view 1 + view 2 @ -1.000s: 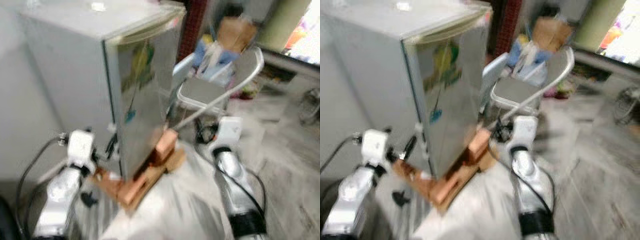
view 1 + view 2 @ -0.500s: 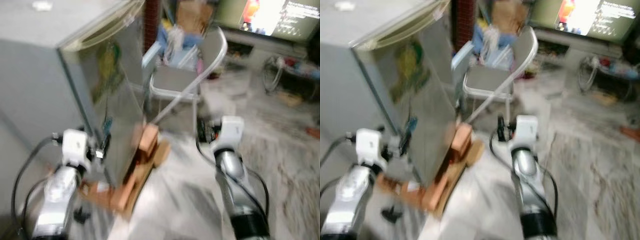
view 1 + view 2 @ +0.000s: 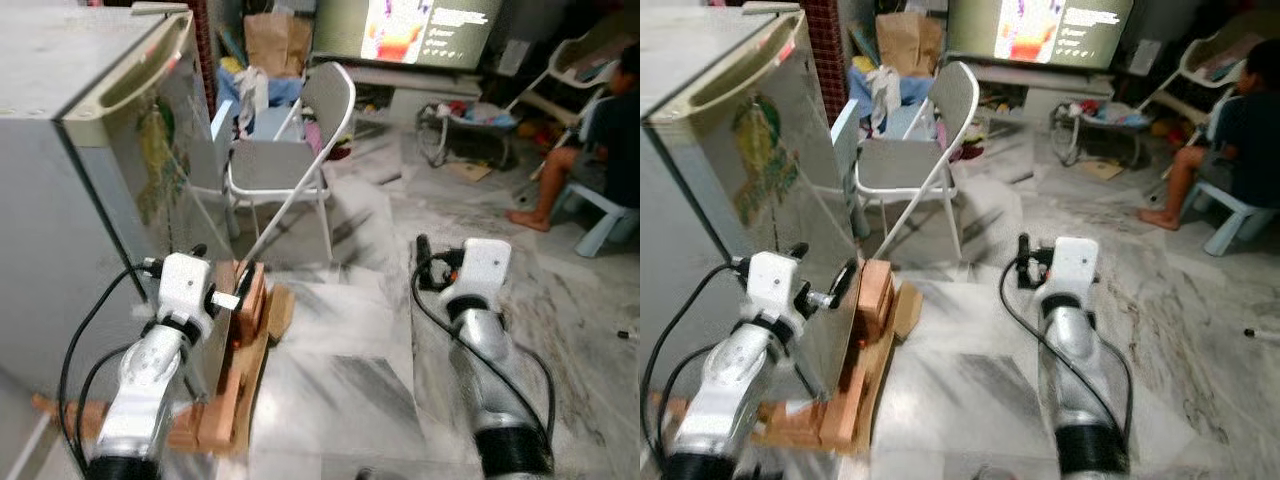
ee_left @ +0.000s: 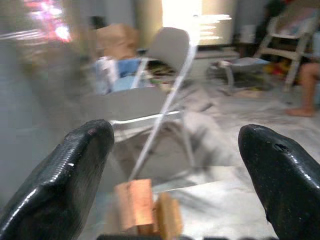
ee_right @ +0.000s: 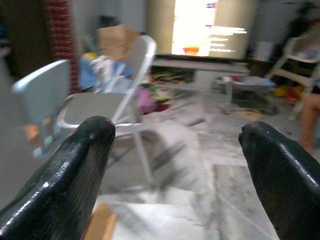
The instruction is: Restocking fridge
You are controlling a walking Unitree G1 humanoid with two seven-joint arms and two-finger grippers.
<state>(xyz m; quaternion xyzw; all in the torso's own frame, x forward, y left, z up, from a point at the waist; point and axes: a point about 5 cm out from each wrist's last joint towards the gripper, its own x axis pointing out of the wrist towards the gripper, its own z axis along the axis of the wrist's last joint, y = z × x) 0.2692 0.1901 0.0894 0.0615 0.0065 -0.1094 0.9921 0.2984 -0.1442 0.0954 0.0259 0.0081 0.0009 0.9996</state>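
A small grey fridge (image 3: 70, 180) stands at the robot's left with its door shut, raised off the marble floor (image 3: 350, 350) on a rough stand of wood blocks (image 3: 235, 370), probably to keep its base clear of the floor. The left claw (image 4: 175, 165) is held forward just beside the door's front edge, its two black fingers (image 4: 65, 175) spread wide with nothing between them, a likely readiness to reach for the door. The right claw (image 5: 175, 165) is held out over bare floor, well apart from the fridge, its fingers (image 5: 60, 170) also wide open and empty (no food or bottle to stock can be made out near either arm). Beyond the fridge a grey folding chair (image 3: 290, 160) stands side-on to the robot, with a heap of cloth and a brown paper bag (image 3: 265, 40) behind it. A lit screen (image 3: 420, 25) glows at the far wall, and a person (image 3: 600, 130) sits on a low stool at far right. By my judgement the restocking has hardly begun: the door must be opened first, and the left claw is the better placed for it.
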